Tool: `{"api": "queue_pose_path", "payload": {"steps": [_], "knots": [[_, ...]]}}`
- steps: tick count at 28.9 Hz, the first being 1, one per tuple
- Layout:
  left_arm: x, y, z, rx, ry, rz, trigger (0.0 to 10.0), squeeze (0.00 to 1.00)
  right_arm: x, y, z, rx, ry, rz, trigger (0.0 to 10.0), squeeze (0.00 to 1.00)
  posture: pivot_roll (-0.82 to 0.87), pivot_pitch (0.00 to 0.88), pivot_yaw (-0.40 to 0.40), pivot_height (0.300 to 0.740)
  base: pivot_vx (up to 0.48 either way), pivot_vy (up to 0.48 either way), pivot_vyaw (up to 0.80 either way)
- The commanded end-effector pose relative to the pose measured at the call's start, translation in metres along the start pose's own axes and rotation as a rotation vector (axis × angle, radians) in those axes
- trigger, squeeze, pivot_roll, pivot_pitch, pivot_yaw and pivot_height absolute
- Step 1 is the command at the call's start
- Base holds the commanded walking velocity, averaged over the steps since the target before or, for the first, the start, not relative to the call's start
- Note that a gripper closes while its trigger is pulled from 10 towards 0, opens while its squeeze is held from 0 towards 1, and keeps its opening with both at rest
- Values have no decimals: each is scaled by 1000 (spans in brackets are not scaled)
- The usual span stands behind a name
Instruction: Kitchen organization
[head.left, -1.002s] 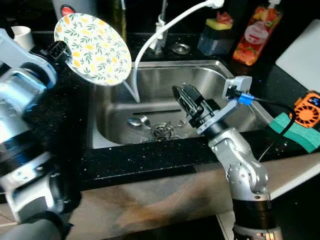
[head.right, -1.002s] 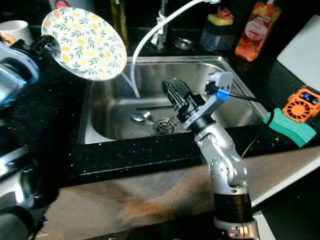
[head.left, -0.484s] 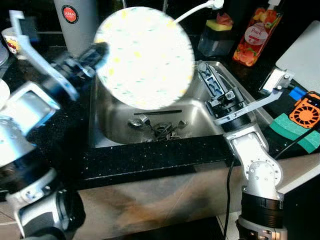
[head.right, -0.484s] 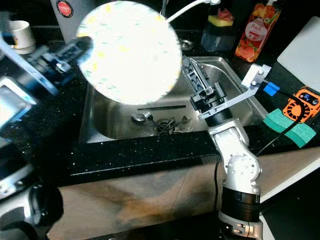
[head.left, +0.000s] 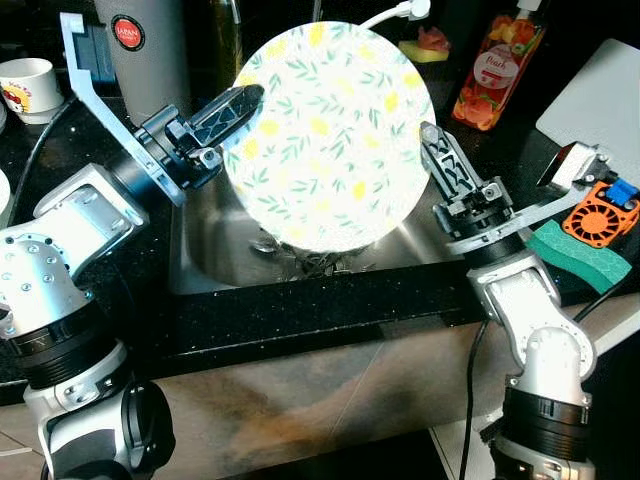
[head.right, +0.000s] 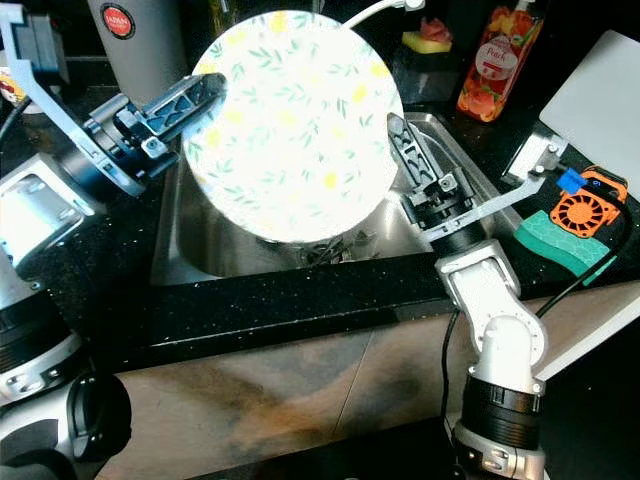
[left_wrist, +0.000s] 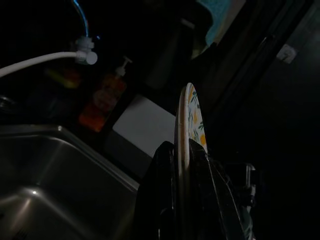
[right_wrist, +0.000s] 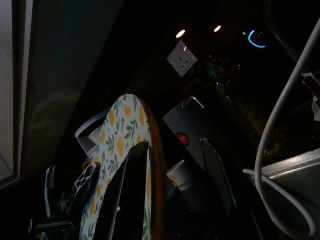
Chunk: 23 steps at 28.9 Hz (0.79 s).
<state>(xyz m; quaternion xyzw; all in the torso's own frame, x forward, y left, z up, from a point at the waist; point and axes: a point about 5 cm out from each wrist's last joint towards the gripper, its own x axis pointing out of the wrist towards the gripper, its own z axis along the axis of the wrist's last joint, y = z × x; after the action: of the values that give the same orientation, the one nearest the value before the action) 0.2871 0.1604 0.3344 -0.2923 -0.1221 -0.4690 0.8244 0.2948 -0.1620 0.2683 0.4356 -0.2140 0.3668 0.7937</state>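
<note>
The floral plate (head.left: 328, 135) hangs upright above the steel sink (head.right: 180, 240), face toward the head camera, likely so that both arms can reach opposite edges at once for a handover. The left gripper (head.left: 232, 110) clamps the plate's left rim; the left wrist view shows the rim edge-on, pinched tight between the two black fingers (left_wrist: 162, 200). The right gripper (head.left: 437, 160) stands at the right rim, and its wrist view shows what the head views cannot: its jaws are spread wide, one finger (right_wrist: 127, 187) lying along the patterned face and the other well clear behind, so nothing is gripped yet. Cutlery (head.left: 320, 262) lies in the basin below, and a green sponge (head.left: 580, 255) rests on the black tabletop (head.left: 300, 310).
</note>
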Motion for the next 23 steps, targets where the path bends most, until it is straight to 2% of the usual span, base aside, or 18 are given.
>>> {"api": "queue_pose_path", "payload": {"steps": [1, 8, 14, 17, 23], "knots": [[2, -6, 2, 20, -18, -34, 10000, 0, -4, 2, 4, -8, -3, 1, 10000, 0, 77, 28, -56, 740, 0, 0, 0], [2, -4, 1, 22, -17, -15, 10000, 0, -4, 6, 5, 19, 6, 26, 10000, 0, 77, 27, -59, 740, 0, 0, 0], [2, 2, -5, 15, -8, 17, 10000, 0, -3, 14, -5, 39, 45, 86, 10000, 0, 77, 27, -59, 740, 0, 0, 0], [1, 7, 0, 22, -38, 57, 10000, 0, -1, 12, -4, 28, 33, 62, 10000, 0, 77, 27, -59, 740, 0, 0, 0], [-4, 7, 12, 54, -64, 67, 10000, 0, -3, 9, 4, 8, 22, 42, 10000, 0, 81, 24, -58, 740, 0, 0, 0]]}}
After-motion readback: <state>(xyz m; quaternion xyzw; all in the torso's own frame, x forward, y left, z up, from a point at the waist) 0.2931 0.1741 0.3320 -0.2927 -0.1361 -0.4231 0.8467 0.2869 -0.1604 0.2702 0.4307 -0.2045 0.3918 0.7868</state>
